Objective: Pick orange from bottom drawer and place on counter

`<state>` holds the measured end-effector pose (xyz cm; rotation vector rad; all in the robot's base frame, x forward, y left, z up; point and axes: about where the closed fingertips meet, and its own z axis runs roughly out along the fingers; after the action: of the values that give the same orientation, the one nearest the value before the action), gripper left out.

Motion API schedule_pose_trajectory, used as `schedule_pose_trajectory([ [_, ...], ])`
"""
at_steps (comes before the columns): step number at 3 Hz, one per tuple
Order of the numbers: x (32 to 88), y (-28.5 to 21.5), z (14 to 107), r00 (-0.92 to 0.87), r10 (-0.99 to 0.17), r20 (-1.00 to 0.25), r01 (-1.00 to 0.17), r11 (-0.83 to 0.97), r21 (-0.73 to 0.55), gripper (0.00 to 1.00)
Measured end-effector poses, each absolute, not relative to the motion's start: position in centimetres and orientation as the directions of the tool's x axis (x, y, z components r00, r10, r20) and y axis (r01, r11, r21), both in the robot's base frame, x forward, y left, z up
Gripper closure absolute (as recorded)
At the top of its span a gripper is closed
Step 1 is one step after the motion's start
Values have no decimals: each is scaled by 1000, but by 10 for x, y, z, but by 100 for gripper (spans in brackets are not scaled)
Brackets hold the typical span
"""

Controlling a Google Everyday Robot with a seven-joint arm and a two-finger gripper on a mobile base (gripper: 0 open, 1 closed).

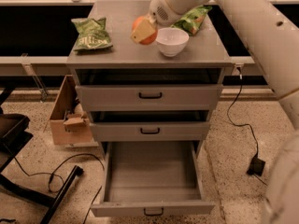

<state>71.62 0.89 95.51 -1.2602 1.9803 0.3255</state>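
My gripper is shut on the orange, a small round orange fruit half hidden by a tan finger. It holds the fruit over the counter, just left of the white bowl; the fruit is clear of the surface. The bottom drawer is pulled fully open below, its grey tray bare. The white arm reaches in from the upper right.
A green chip bag lies on the counter's left side and another green bag lies behind the bowl. The two upper drawers are closed. A cardboard box sits on the floor to the left, with cables and a black chair base nearby.
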Motion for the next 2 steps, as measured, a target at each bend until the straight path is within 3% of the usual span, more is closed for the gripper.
schedule_pose_trajectory([
  [2, 830, 9, 1024, -131, -492, -861, -738, 628, -246, 100],
])
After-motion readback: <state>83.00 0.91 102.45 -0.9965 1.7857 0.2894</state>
